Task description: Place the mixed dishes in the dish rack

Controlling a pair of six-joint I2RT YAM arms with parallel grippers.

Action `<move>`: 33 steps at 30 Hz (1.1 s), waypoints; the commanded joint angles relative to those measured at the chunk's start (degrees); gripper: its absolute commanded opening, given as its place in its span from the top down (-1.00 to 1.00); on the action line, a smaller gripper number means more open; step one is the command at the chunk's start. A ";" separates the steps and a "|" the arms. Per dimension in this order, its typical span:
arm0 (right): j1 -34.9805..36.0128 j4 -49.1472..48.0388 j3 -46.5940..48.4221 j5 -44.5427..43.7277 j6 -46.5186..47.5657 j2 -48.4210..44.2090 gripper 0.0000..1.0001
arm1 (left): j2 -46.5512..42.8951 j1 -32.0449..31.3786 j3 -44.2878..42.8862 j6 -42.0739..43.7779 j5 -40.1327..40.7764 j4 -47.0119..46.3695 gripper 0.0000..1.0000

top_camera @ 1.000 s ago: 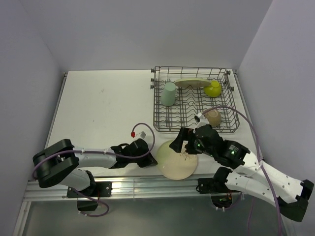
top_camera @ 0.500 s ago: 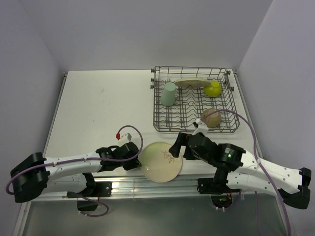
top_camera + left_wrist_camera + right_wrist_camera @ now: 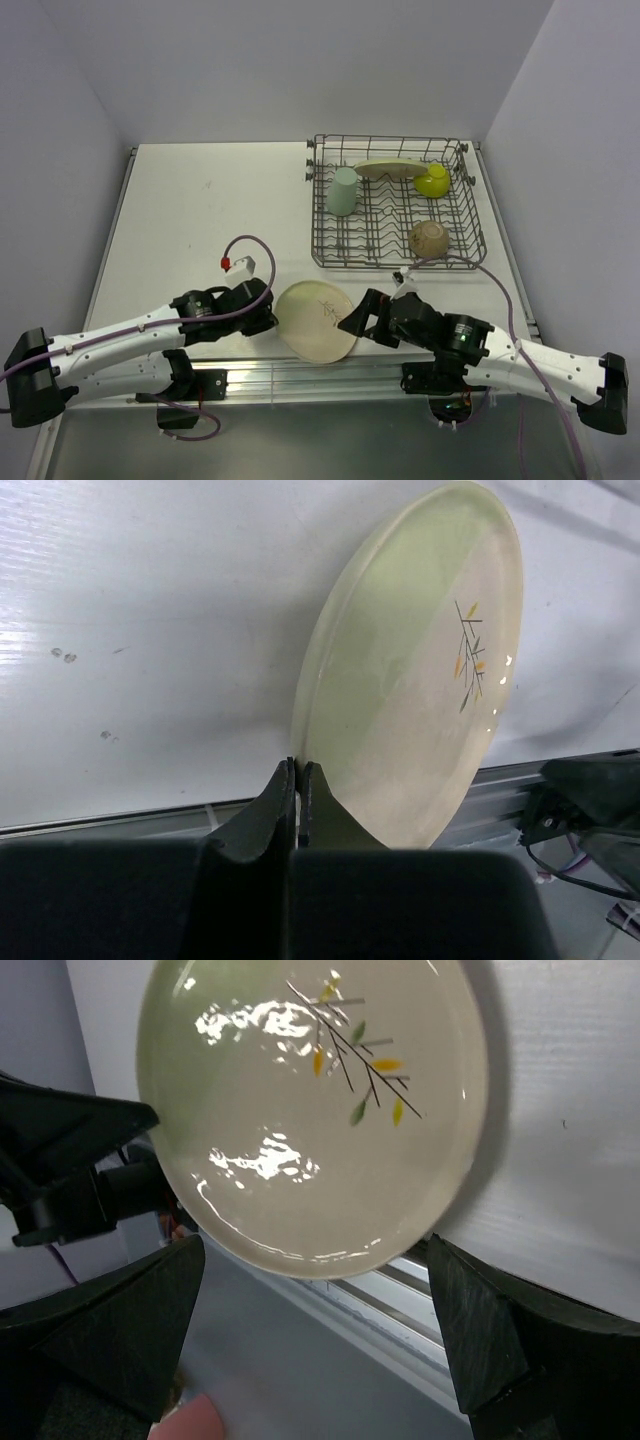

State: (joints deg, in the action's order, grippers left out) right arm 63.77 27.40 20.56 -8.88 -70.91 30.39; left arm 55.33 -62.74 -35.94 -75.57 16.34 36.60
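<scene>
A cream plate with a leaf sprig (image 3: 318, 320) is tilted up over the table's near edge. My left gripper (image 3: 272, 318) is shut on its left rim; the left wrist view shows the jaws (image 3: 297, 772) pinching the edge of the plate (image 3: 420, 670). My right gripper (image 3: 360, 318) is open just right of the plate, not touching it. In the right wrist view its wide-spread jaws (image 3: 310, 1325) sit below the plate (image 3: 300, 1110). The dish rack (image 3: 470, 225) holds a second cream plate (image 3: 390, 168), a lime-green bowl (image 3: 432, 180), a mint cup (image 3: 342, 190) and a small tan-looking cup (image 3: 428, 238).
The metal rail of the table's near edge (image 3: 300, 375) runs under the plate and both arms. A purple cable with a red-tipped plug (image 3: 232, 262) loops above my left wrist. White walls close in the table on three sides.
The plate has moved left along the near edge and tipped up more, carried by my left gripper. My right gripper has stayed open and come down just right of the plate.
</scene>
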 commanded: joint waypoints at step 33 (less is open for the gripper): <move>44.34 35.97 54.24 -50.52 19.50 68.74 -0.98 | 0.13 -0.28 -5.19 2.62 0.98 0.58 1.00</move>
State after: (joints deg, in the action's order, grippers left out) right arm 107.68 59.20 71.66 -51.86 -51.99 97.84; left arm 56.27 -62.72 -37.54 -73.91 17.41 39.42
